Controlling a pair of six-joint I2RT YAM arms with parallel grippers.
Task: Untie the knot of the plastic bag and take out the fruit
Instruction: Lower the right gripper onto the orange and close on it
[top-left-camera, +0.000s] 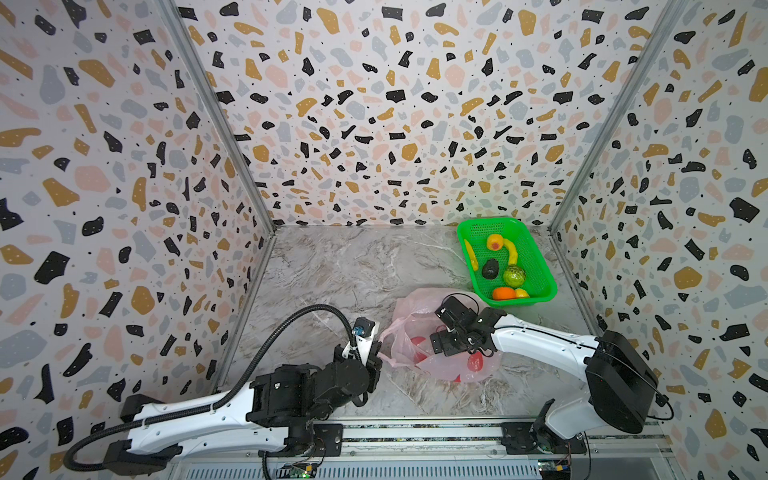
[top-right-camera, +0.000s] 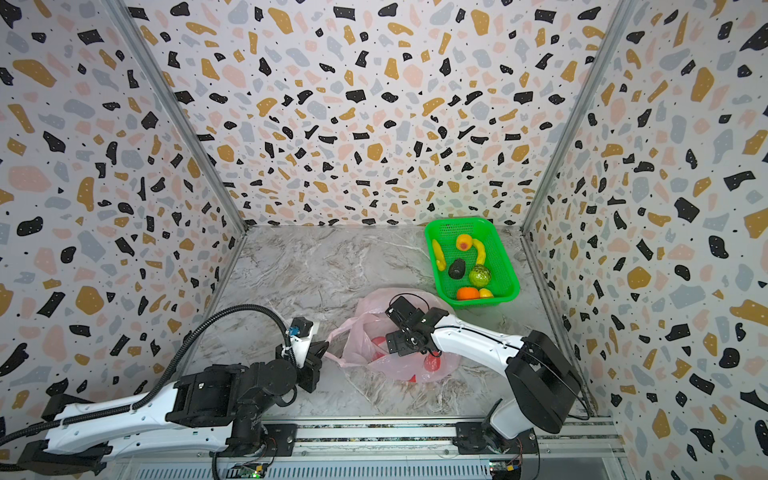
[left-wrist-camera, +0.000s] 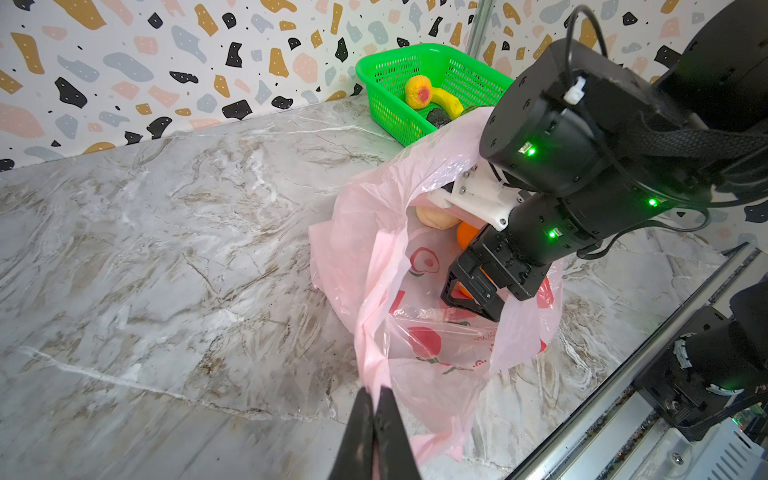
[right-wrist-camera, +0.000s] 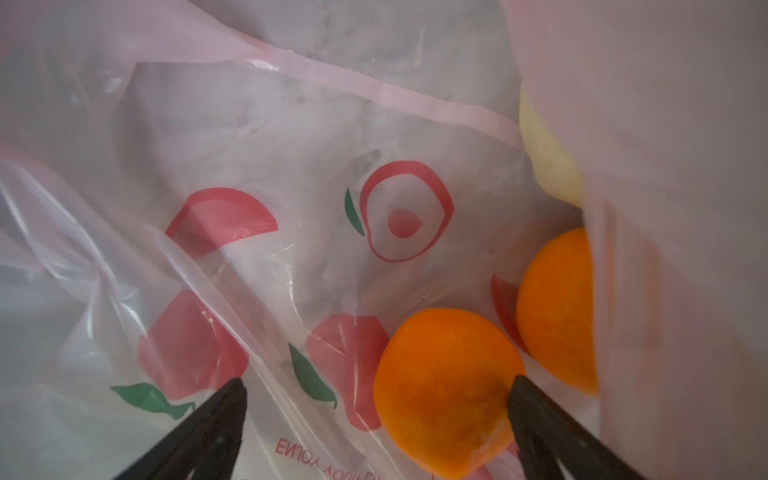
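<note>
The left gripper, at lower left of centre in the top views, was largely hidden there behind its own wrist. Its wrist camera showed the fingers pressed flat together on a bunched strip of the plastic bag; how much film lay between them we could not see. The bag lay crumpled and open-mouthed on the marble table at lower centre of both top views, near the basket's closest corner. From above we could hardly make out its contents, as only red printed shapes showed through the film. The right gripper was down inside the mouth, its fingers hidden from above by the wrist. Its own camera showed the jaws spread wide with nothing clamped. A near tangerine sat between them toward the right-hand finger, whose tip overlapped the rind, though we could not tell whether it touched. A second tangerine was half covered by a fold of film, and a pale fruit showed only as a sliver. At centre right of the top views the green basket held a peach, an avocado, a bumpy green fruit, a third tangerine and yellow curved pieces we could not name.
</note>
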